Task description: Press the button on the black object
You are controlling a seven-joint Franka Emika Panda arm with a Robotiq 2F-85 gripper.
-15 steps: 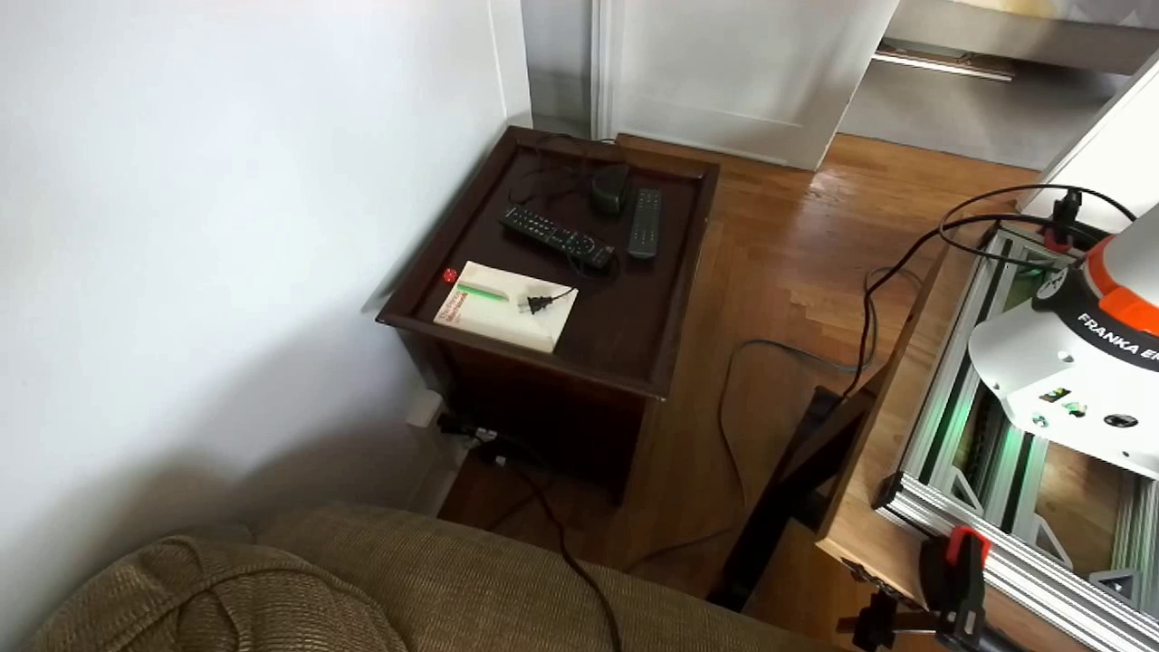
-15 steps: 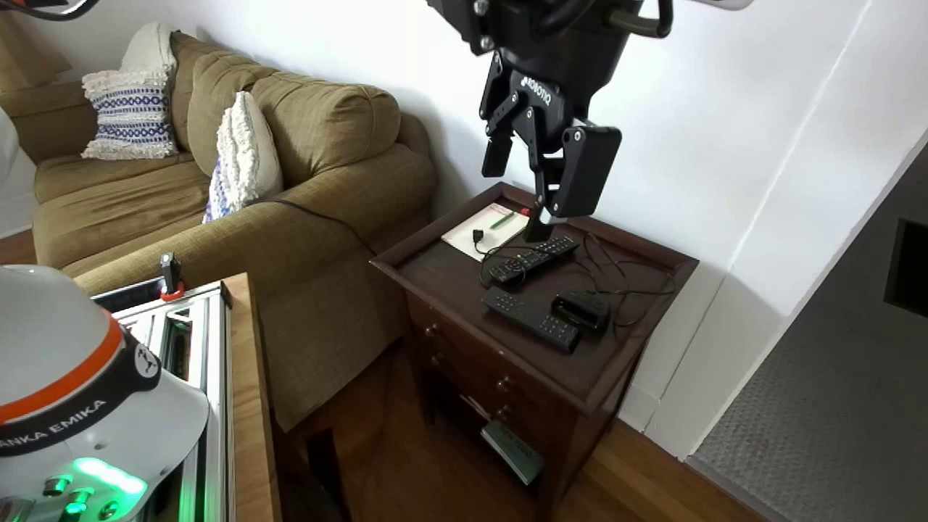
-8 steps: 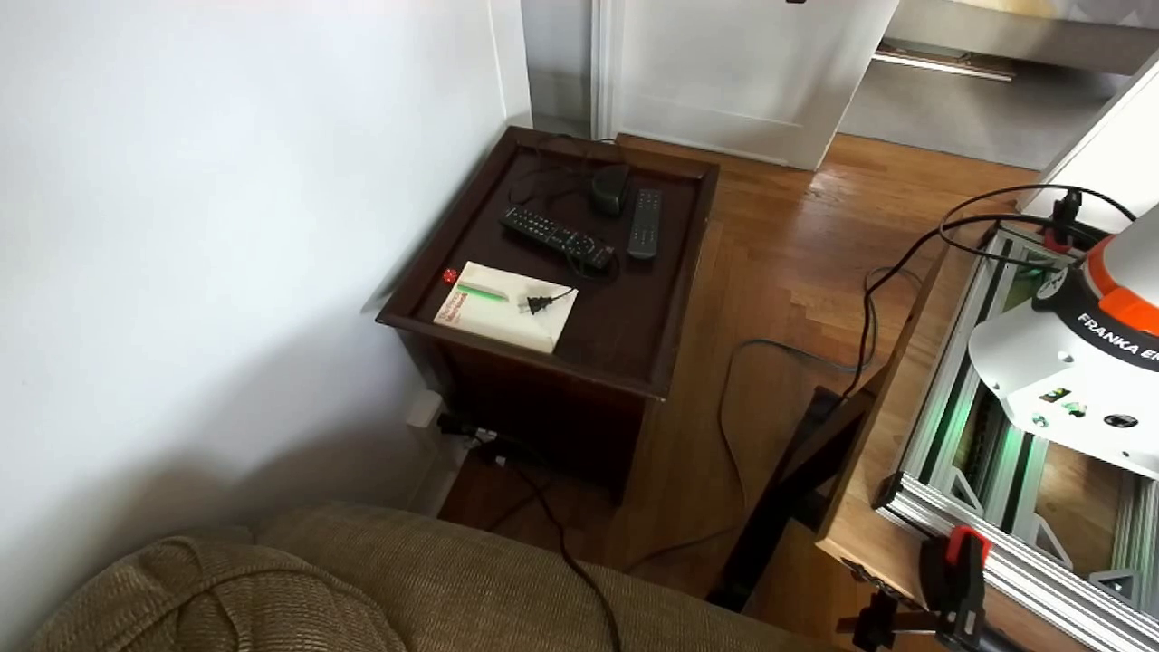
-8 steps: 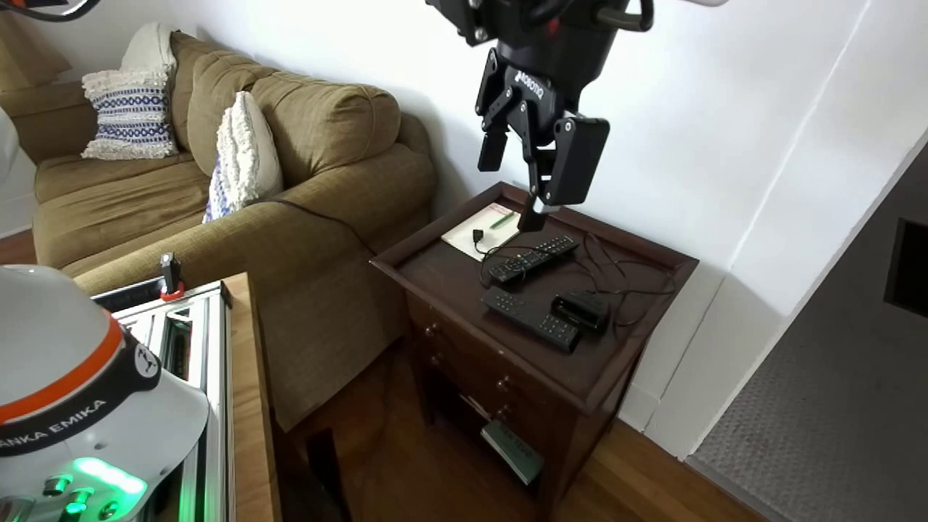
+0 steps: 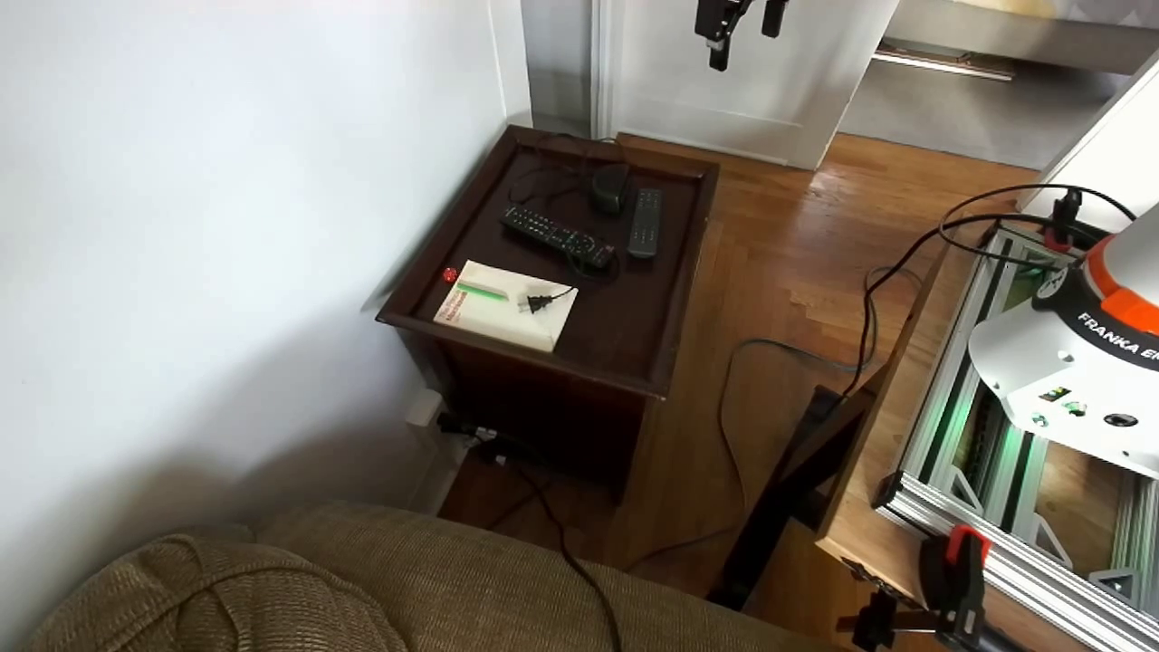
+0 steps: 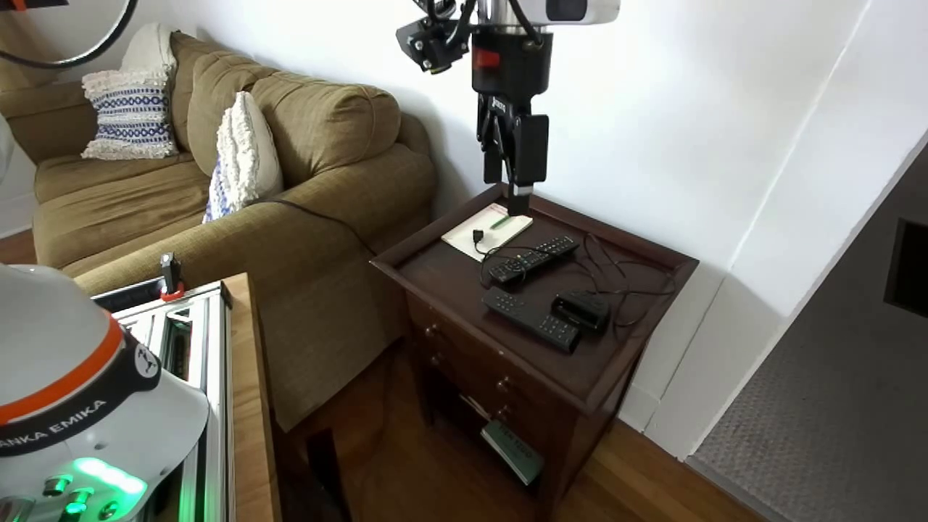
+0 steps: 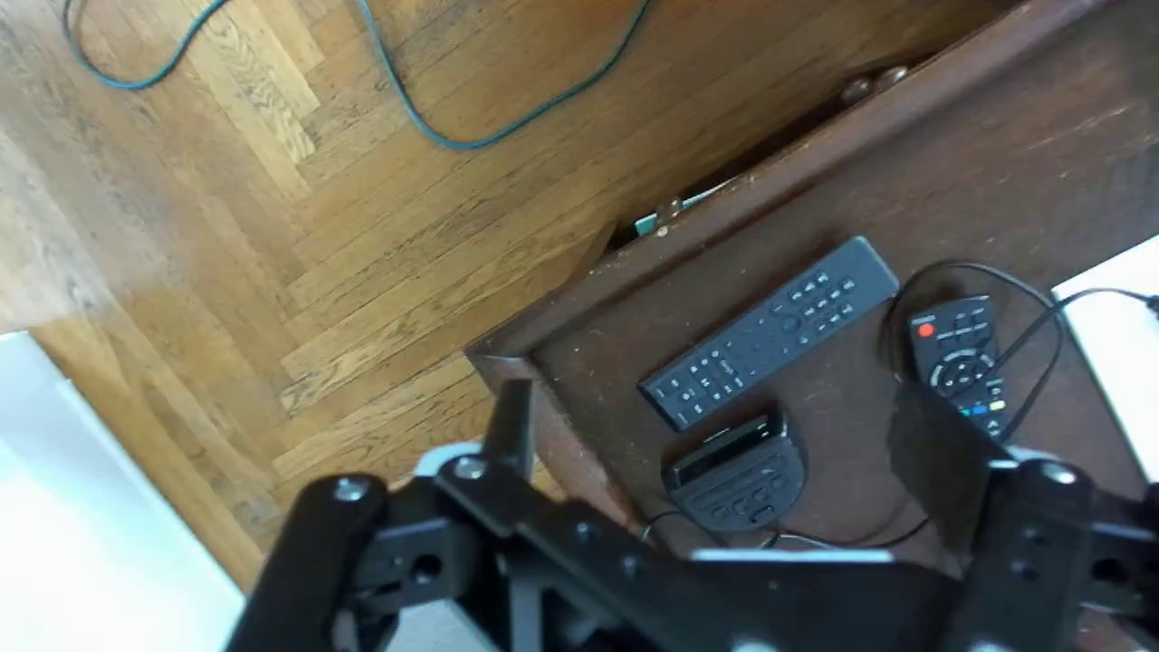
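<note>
The black object is a small rounded device with a dark display and several buttons on top. It sits on the dark wooden side table [image 6: 449,268] and shows in both exterior views [image 5: 609,188] [image 6: 582,309]. In the wrist view the black device [image 7: 742,484] appears between my spread fingers, some way below them. My gripper [image 7: 724,439] is open and empty. In an exterior view my gripper [image 6: 505,190] hangs upright, high over the table. In an exterior view only its fingertips [image 5: 745,41] show at the top edge.
A grey-black remote [image 7: 770,335] lies right beside the device. A second remote [image 7: 960,358] with a red button lies farther off. A white book [image 5: 507,308] holds a green pen and a plug. Thin cables [image 6: 638,290] trail around the device. A wall borders the table.
My gripper has come into view at the top of an exterior view. In an exterior view it has shifted left, turned more upright and looks smaller. The table's objects have not moved.
</note>
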